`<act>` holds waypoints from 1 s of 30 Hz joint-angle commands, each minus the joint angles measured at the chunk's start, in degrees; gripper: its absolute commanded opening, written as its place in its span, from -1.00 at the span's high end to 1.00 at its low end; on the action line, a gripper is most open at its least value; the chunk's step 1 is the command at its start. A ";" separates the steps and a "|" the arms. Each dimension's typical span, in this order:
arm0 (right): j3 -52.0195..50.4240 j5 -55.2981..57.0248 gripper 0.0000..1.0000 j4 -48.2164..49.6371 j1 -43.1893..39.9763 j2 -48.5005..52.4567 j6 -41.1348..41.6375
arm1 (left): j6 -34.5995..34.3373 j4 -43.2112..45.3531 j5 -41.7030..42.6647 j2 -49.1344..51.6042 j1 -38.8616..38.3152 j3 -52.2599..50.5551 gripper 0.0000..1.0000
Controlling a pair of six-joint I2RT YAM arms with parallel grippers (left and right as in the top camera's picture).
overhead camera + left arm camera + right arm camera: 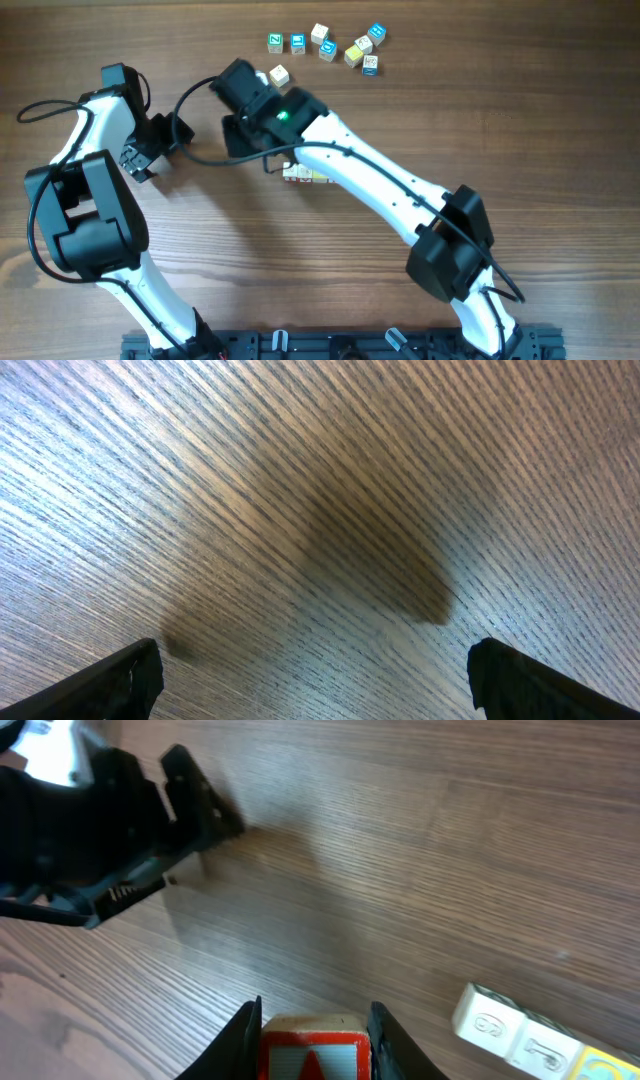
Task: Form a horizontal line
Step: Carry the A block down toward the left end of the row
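Observation:
My right gripper (314, 1020) is shut on a wooden cube with a red "A" face (312, 1050), held well above the table. To its right lies a short row of cream cubes (515, 1035) with a yellow one (605, 1070) at the frame edge. In the overhead view this row (303, 175) is partly hidden under the right arm, and the right gripper (242, 138) is up and to its left. My left gripper (315, 675) is open and empty over bare wood, at the left (150, 152), and it also shows in the right wrist view (195, 805).
Several loose cubes with blue, green and cream faces (325, 45) lie at the table's far edge. One cream cube (279, 74) sits beside the right wrist. The wooden table (560, 150) fills the views.

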 commanded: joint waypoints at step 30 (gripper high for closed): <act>-0.15 9.35 0.36 1.38 3.76 16.31 13.49 | 0.28 0.20 0.46 0.63 0.20 -0.15 -1.00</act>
